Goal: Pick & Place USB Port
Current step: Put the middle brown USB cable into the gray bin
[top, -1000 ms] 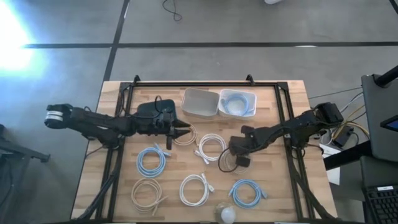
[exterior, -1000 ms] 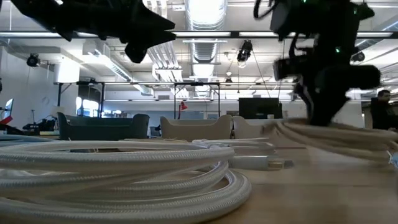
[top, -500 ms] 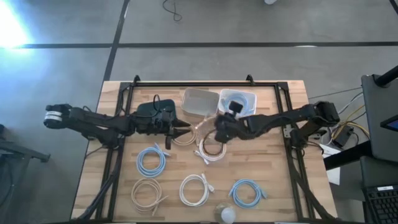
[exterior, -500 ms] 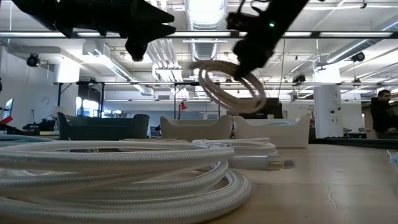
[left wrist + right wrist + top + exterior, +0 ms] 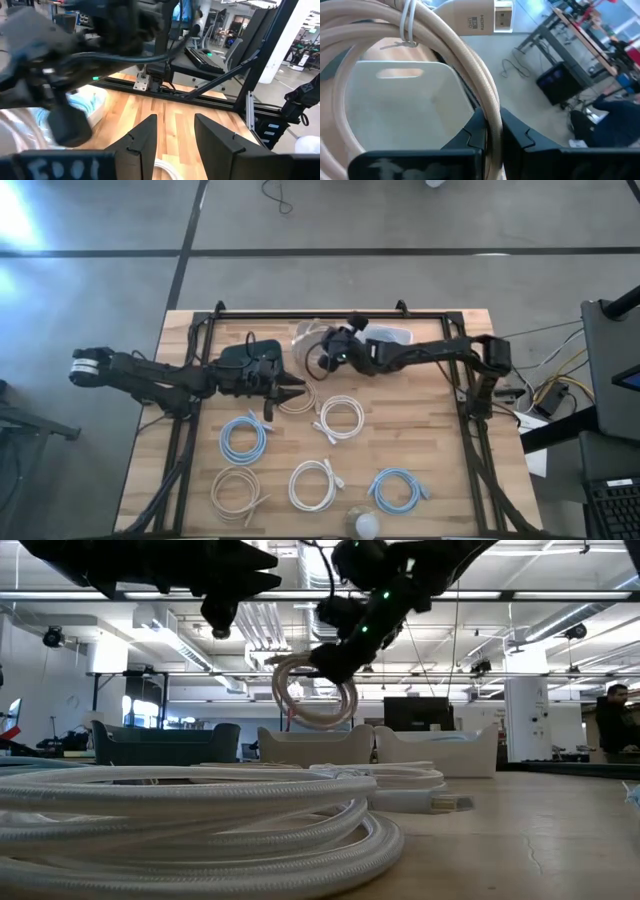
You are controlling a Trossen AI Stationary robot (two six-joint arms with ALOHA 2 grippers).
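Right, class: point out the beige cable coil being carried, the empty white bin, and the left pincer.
beige cable coil (image 5: 485,90): right wrist view, on the strand pinched in the right pincer.
empty white bin (image 5: 400,117): right wrist view, on its bare floor.
left pincer (image 5: 297,388): high view, midway between its open fingertips.

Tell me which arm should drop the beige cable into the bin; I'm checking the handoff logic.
Right. Its claw is already shut on the beige cable coil, held in the air above the empty white bin. The left claw hovers open and empty over the table, nearer the front.

Beige cable coil (image 5: 470,65), white tray (image 5: 405,115)
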